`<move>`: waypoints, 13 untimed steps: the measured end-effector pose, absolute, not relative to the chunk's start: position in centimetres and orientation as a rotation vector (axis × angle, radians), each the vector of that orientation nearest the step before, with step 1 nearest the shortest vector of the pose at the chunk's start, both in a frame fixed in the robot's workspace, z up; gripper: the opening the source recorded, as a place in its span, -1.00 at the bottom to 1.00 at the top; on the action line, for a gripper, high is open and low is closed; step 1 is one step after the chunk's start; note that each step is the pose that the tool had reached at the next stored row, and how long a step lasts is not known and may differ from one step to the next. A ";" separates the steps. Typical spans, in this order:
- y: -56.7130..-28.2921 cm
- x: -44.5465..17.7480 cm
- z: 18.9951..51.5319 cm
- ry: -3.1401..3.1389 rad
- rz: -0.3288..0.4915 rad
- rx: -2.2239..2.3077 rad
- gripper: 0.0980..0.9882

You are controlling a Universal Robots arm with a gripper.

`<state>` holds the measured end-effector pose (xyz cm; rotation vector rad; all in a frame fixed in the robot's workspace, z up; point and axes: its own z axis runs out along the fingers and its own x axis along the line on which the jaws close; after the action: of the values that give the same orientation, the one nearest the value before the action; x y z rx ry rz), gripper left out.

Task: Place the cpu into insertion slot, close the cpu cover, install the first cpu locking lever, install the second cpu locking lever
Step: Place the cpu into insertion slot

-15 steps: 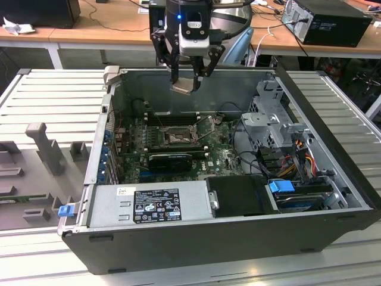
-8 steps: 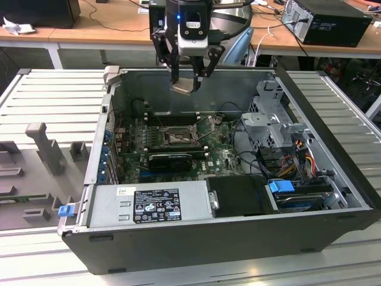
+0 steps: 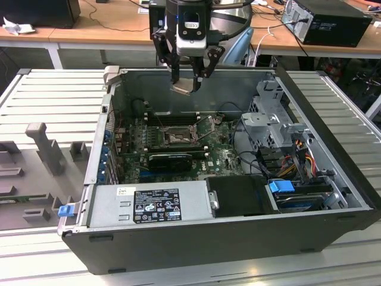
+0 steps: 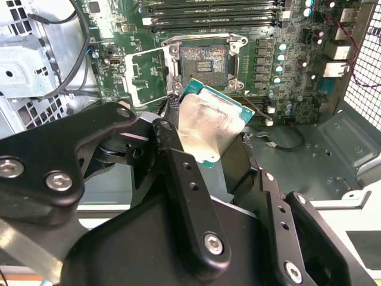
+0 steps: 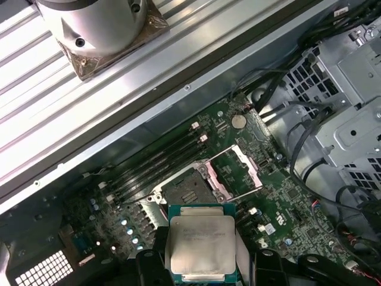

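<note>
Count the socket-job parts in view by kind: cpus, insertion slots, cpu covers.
cpu: 1, held in the gripper above the board
insertion slot: 1, empty
cpu cover: 1, swung open beside the slot
Total: 3

A grey boxy power supply (image 3: pixel 152 202) is mounted inside the open dark metal computer case (image 3: pixel 238 238), beside a green motherboard (image 3: pixel 223 156).

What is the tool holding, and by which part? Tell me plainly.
The tool holds the cpu chip, pinched by two opposite side edges with its metal top showing. The chip is not yet in the socket.
</note>
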<state>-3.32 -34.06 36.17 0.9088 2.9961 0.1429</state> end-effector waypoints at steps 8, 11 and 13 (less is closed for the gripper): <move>-34.1 -3.3 36.1 2.942 0.142 1.058 -0.04; -34.1 -3.3 36.1 2.926 0.142 1.098 -0.04; -34.1 -3.3 36.1 2.919 0.142 1.114 -0.04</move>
<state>-3.32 -34.06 36.11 1.1137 2.9194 0.1415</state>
